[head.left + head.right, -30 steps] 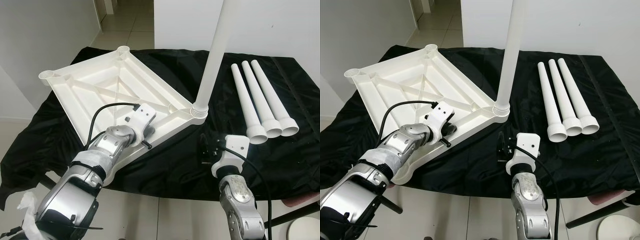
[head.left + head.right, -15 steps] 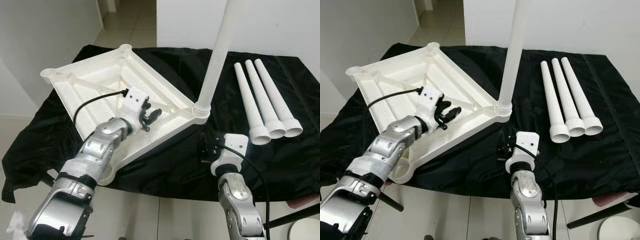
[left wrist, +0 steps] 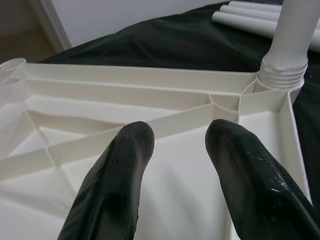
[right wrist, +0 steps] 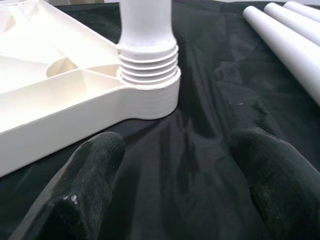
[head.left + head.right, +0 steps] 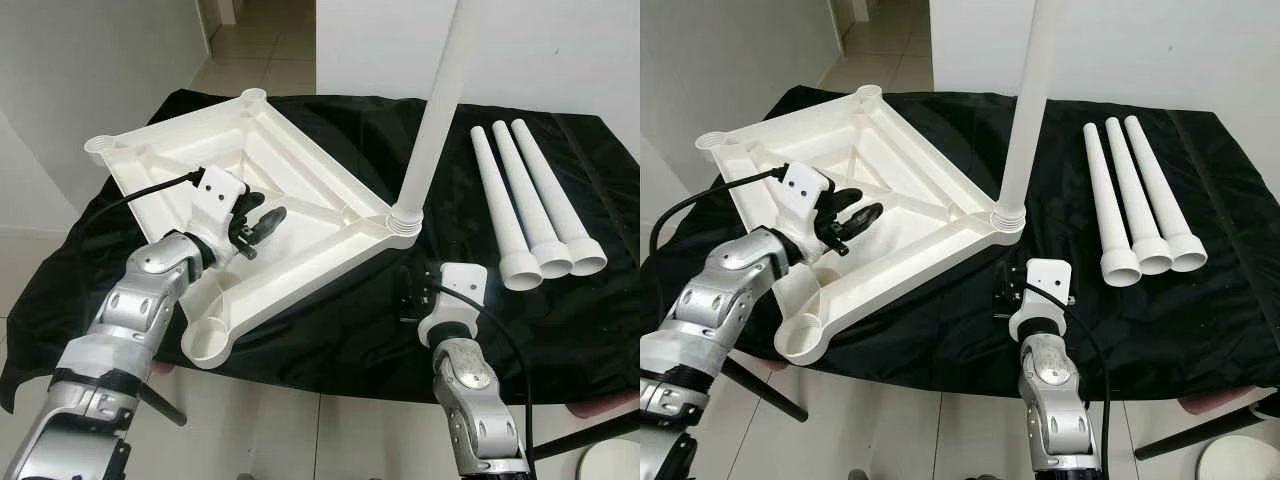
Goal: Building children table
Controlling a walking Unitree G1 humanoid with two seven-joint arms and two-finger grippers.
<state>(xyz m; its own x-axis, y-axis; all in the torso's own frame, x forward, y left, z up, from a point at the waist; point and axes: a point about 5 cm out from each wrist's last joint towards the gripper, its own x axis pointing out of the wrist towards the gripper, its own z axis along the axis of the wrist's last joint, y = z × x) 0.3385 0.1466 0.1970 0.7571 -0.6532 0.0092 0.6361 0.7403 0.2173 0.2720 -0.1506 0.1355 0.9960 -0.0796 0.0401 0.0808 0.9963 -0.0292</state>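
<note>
From the left eye view, the upturned white ribbed plastic tabletop lay on the black-draped counter. One long white plastic leg stood screwed into its corner socket. The left gripper hovered over the ribs, jaws released and empty. Three loose white tapered plastic legs lay well beyond the right gripper.

In the right eye view, the empty near corner socket lay below the left jaws.

The left wrist view showed both black fingers parted above a diagonal rib.

In the right wrist view, the jaws stood wide open, the threaded collar just ahead.

One leg seemed fitted; the next move likely called for fetching a loose leg.
</note>
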